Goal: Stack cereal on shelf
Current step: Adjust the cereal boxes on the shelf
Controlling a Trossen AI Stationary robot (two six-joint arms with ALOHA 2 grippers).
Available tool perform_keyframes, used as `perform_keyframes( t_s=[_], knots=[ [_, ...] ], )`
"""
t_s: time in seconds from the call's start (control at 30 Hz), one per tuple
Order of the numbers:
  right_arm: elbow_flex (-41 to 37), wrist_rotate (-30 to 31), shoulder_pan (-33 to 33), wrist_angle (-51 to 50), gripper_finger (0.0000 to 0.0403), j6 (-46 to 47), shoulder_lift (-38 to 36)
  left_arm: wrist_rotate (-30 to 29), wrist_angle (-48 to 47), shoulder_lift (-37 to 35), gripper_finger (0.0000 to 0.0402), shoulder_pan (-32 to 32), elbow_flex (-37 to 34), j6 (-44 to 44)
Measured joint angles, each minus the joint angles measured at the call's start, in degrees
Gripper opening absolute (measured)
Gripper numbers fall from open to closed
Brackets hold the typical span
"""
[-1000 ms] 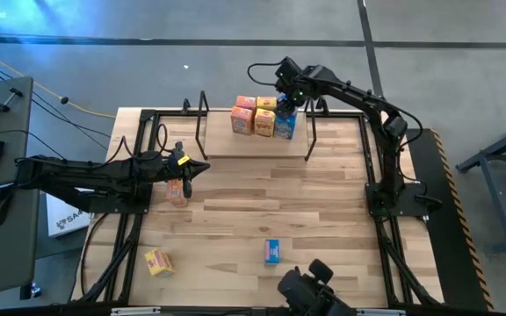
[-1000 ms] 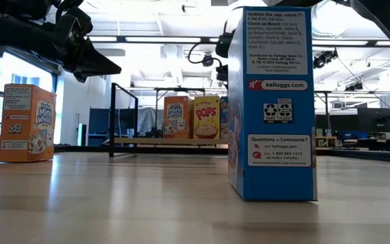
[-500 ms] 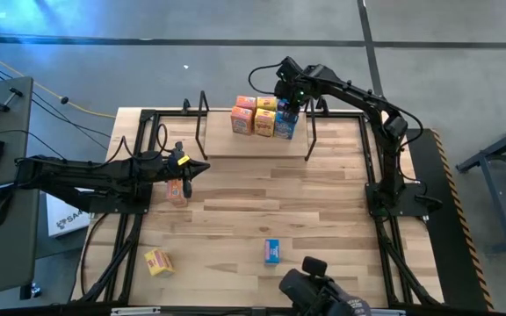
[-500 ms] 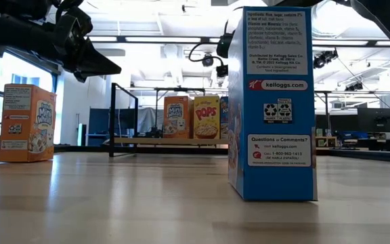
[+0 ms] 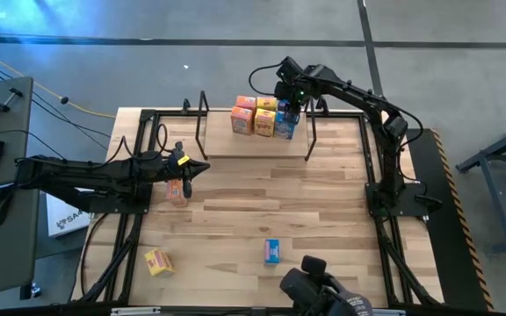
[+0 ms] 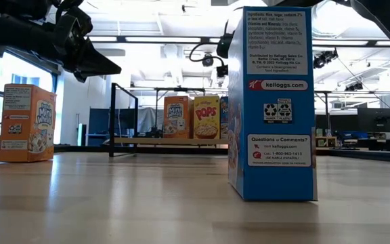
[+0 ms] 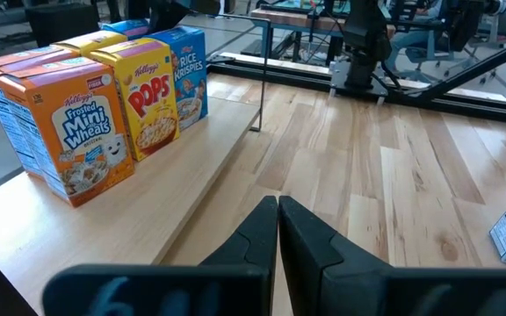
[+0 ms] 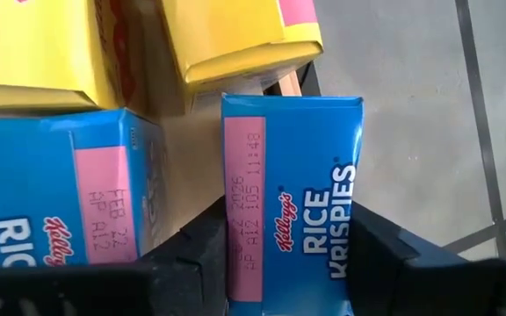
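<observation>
The shelf [image 5: 253, 147] stands at the table's far side with several cereal boxes on it: orange [image 7: 68, 132], yellow [image 7: 152, 96] and blue [image 7: 187, 70] in front, more behind. My right gripper [image 5: 288, 107] is above the shelf's far right corner, shut on a blue cereal box [image 8: 306, 175] next to another blue box [image 8: 60, 202]. My left gripper [image 7: 278, 204] waits shut over the table's left. Below it an orange box [image 5: 177, 189] stands on the table. A yellow box [image 5: 157, 261] and a blue box [image 5: 272, 252] rest nearer the front. My right gripper pinches the blue box between its two fingers, one on each of two opposite sides [image 8: 234, 263] at the box's upper end. The fingers [image 8: 196, 259] come from above, pointing steeply down. The box is upright; whether its bottom stands on the shelf cannot be seen.
Black wire uprights [image 5: 310, 132] [image 5: 202, 114] close the shelf's two ends. In the low view the blue box on the table [image 6: 271, 102] hides the shelf's right part. Bare table lies between the shelf and the front boxes. A camera mount [image 5: 323, 294] sits at the near edge.
My right gripper has rolled somewhat at the wrist while staying above the shelf's far right corner, turning the blue box with it.
</observation>
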Motion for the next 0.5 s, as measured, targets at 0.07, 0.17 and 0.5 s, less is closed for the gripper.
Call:
perform_keyframes(
  t_s=[0.07,0.17,0.5],
  knots=[
    [0.0,0.02,-0.21,-0.01,0.0163,0.02,0.0,0.0,0.0,0.01,0.0007,0.0,0.0,0.0],
    [0.0,0.07,-0.54,-0.02,0.018,0.29,0.0,0.0,0.0,0.0,0.0007,-0.02,0.0,0.03],
    [-0.02,1.46,-1.16,0.81,0.0209,-0.6,0.02,0.0,0.02,0.01,0.0007,0.0,0.0,0.04]
  ],
)
